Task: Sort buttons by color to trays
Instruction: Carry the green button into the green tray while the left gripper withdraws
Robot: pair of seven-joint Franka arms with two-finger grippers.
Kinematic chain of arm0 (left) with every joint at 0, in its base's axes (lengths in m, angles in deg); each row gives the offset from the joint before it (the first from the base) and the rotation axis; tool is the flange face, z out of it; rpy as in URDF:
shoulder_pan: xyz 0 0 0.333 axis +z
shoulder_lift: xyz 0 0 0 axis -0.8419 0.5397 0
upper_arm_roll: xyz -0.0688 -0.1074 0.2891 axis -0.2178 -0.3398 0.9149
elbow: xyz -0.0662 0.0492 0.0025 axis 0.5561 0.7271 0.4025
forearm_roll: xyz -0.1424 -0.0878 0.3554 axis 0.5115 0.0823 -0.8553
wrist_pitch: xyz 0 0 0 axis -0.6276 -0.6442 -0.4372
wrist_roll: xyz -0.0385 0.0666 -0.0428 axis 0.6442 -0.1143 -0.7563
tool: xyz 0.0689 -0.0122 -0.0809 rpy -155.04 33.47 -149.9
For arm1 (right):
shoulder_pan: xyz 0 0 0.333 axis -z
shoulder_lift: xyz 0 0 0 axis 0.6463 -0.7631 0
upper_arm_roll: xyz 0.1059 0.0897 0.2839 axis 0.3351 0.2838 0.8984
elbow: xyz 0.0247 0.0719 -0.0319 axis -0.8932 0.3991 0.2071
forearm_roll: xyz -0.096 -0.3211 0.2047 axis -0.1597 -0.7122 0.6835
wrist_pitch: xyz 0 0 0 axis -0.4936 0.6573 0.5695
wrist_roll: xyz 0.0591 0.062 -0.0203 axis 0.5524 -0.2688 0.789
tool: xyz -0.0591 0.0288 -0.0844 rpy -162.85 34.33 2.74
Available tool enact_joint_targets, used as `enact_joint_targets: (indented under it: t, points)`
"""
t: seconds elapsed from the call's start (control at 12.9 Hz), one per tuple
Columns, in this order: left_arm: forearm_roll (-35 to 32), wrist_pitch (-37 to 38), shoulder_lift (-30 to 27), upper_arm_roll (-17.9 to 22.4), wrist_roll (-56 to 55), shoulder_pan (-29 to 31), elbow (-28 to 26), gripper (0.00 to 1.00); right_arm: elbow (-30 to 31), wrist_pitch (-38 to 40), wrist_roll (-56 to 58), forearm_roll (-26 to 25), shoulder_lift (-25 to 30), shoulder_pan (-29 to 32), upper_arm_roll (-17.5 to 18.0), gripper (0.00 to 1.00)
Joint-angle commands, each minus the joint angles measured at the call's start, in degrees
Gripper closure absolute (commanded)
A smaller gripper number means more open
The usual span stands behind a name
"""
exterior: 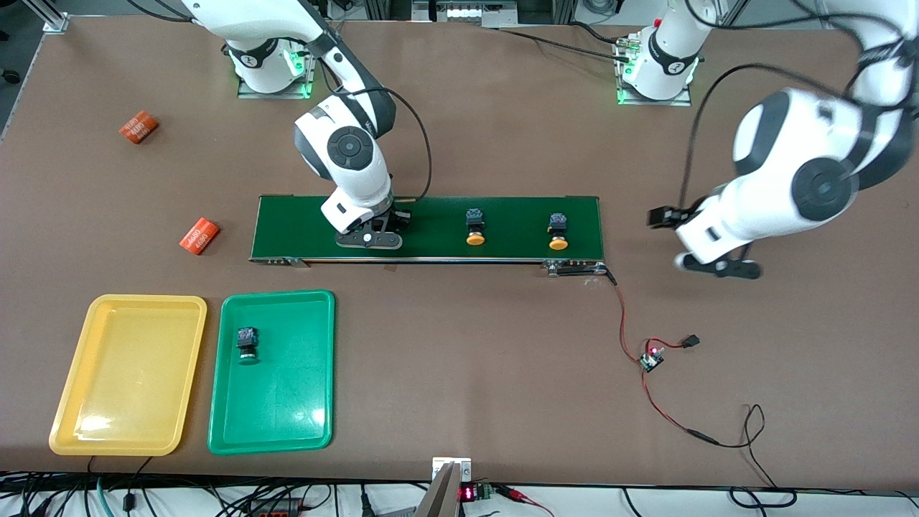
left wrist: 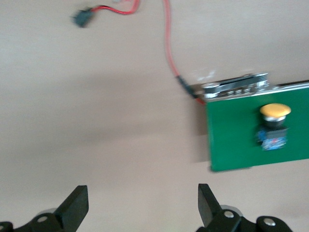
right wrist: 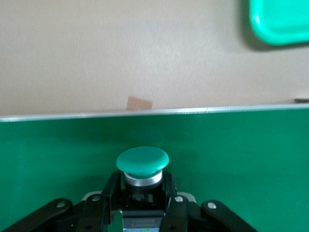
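Right end effector [right wrist: 142, 193]: down on the long dark-green conveyor belt [exterior: 502, 215], toward the right arm's end of it; its fingers [right wrist: 110, 191] are closed around the body of a green-capped push-button switch [right wrist: 142, 162], one finger on each side just under the cap.
Held green-capped switch: sits on the belt surface, cap pointing toward the belt's edge nearer the front camera; in the front view it is hidden under the right arm's wrist.
Left end effector [left wrist: 142, 205]: in the air over bare brown counter [exterior: 502, 345] just off the belt's end at the left arm's side; fingers spread wide, nothing between them.
First yellow-orange-capped switch [exterior: 474, 227]: on the belt near its middle, black-and-blue body farther from the front camera, cap nearer.
Second yellow-orange-capped switch [exterior: 558, 232]: on the belt near the left arm's end, same orientation, apart from the first.
Second green-capped switch [exterior: 247, 344]: lying inside the shallow green plastic tray [exterior: 316, 373], in the half of it farther from the front camera.
Shallow yellow plastic tray [exterior: 86, 402]: just beside the green tray, toward the right arm's end of the counter; nothing lies in it.
Both trays: nearer the front camera than the belt.
Two orange cylinders printed "4680" [exterior: 199, 235]: on the counter off the belt's end at the right arm's side, well apart from each other.
Red wire with small circuit board [exterior: 652, 357]: runs from the belt's corner across the counter.
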Motion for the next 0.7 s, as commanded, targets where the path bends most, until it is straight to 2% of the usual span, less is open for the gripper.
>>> enact_joint_targets:
  t: [0.0, 0.15, 0.31, 0.46, 0.62]
  points:
    - [-3.25, 4.11, -9.16, 6.51, 4.17, -4.85, -0.66, 0.00, -4.81, 6.97, 4.32, -0.72, 2.44, 2.91, -0.05, 1.00]
    - [-1.94, 6.31, -12.78, 9.87, 7.78, -5.14, 1.00, 0.00, -11.06, 14.36, 12.92, -0.19, 2.18, 4.84, -1.88, 1.00]
    - [3.93, 5.27, -14.63, 12.69, 6.83, -5.23, 1.63, 0.00, -13.62, 14.74, 21.01, 0.43, 1.22, 6.95, -5.31, 1.00]
    - [2.99, 1.41, -14.73, 12.96, 6.91, -5.75, 1.98, 0.00, -15.81, 13.69, 25.95, 1.04, -1.85, 9.93, -6.38, 1.00]
    - [2.99, 2.36, -14.64, 12.18, 6.65, -5.67, 2.16, 0.00, -20.55, 10.71, 29.38, 1.75, -7.55, 11.87, -7.16, 0.99]
